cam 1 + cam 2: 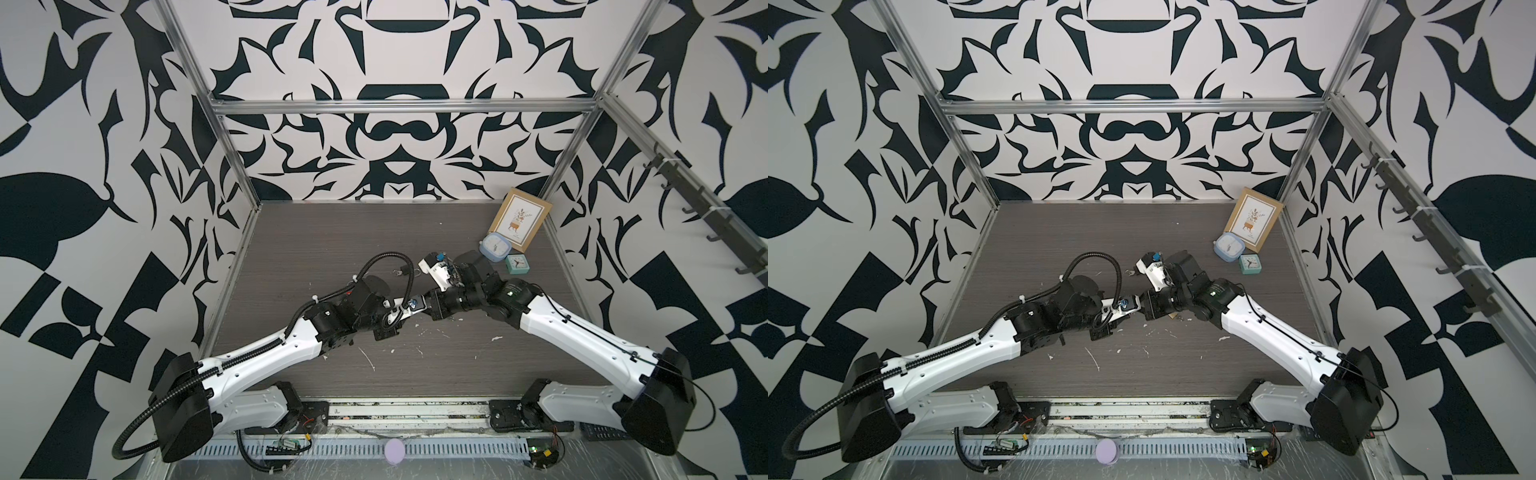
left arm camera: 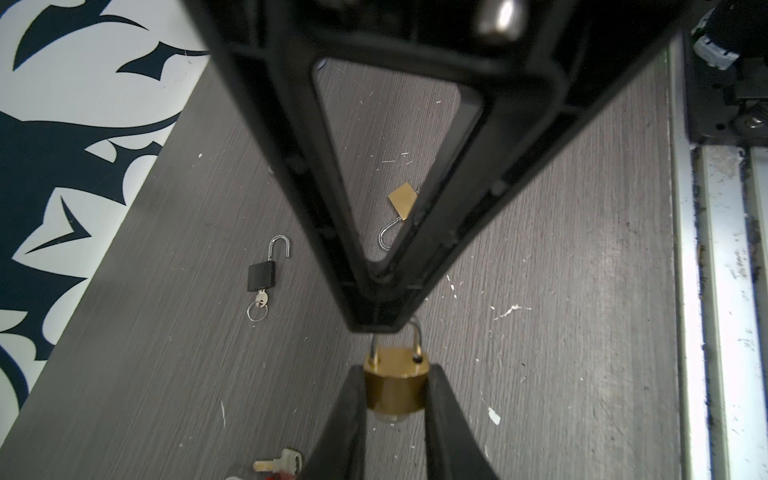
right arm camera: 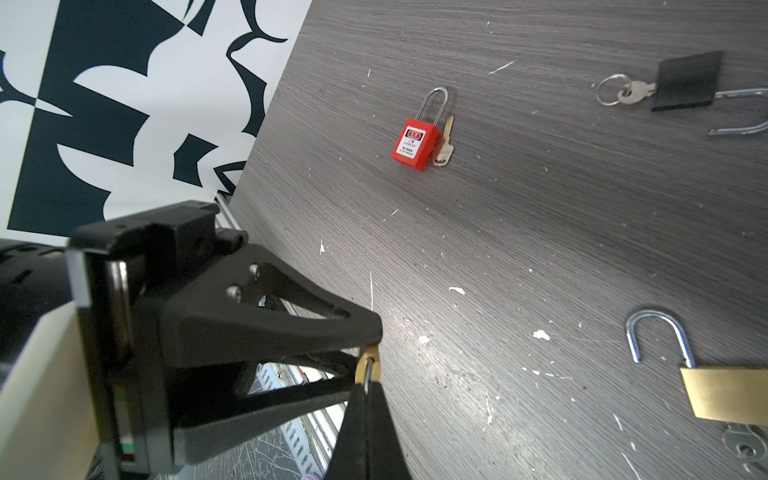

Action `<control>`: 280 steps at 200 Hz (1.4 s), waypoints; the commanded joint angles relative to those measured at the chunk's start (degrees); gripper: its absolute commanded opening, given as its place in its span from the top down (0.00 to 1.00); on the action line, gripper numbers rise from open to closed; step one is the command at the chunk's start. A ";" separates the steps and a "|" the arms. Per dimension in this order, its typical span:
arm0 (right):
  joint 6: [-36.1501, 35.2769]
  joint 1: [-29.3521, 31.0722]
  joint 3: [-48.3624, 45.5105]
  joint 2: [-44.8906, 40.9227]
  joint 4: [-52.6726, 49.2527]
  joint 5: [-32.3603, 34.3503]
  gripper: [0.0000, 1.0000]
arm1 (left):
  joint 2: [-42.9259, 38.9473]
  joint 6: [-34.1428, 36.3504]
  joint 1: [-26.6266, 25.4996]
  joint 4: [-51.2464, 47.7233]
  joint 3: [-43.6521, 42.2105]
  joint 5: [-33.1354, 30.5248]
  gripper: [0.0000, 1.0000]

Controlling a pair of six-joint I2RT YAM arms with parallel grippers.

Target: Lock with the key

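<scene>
Ringing scuffed tabletop (image 1: 316, 237), gripped padlock (image 2: 395, 386); b/w walls (image 1: 399, 50)

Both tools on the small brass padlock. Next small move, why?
Probably push the right tool toward the left tool to seat the steel shackle. The left tool clamps the small brass padlock by its body; the right tool pinches the shackle top, and its free leg seems to sit over its hole.

A grey wood-grain table (image 1: 332, 232) is enclosed by walls (image 1: 395, 137) printed in black and white and edged by aluminium rails (image 1: 399, 107). At the table's far right corner a picture (image 1: 519, 218) is propped and two clocks (image 1: 494, 247) are set.
</scene>
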 commanded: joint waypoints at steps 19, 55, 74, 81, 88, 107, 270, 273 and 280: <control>1.85 1.06 -0.90 1.46 1.03 -3.00 1.00 | -0.63 -1.00 -0.59 11.64 0.99 -0.34 1.00; 2.01 1.06 -1.56 1.90 1.29 -2.72 1.00 | -0.75 -1.77 -0.68 12.61 1.62 0.02 1.00; 1.63 1.06 -2.26 2.01 1.43 -2.02 1.00 | -0.96 -2.43 -0.68 12.72 2.08 1.00 1.00; 1.69 1.06 -2.58 2.12 1.64 -2.01 1.00 | -1.01 -2.88 -0.74 12.79 2.36 1.26 1.00; 1.74 1.14 -2.93 2.24 1.98 -2.16 1.00 | -1.06 -3.20 -0.73 12.81 2.67 1.68 1.00; 2.33 1.20 -3.81 2.72 3.12 -2.19 1.00 | -1.18 -4.23 -0.74 12.82 3.51 2.36 1.00; 4.87 3.16 -6.47 6.88 7.33 -1.82 1.00 | 0.04 -11.72 -0.83 23.16 5.69 4.11 1.00; 4.96 3.22 -6.50 6.91 7.43 -1.88 1.00 | 0.08 -11.81 -0.83 23.54 5.72 4.06 1.00; 5.12 3.34 -6.56 7.20 7.70 -1.84 1.00 | 0.19 -11.97 -0.83 24.17 5.69 3.96 1.00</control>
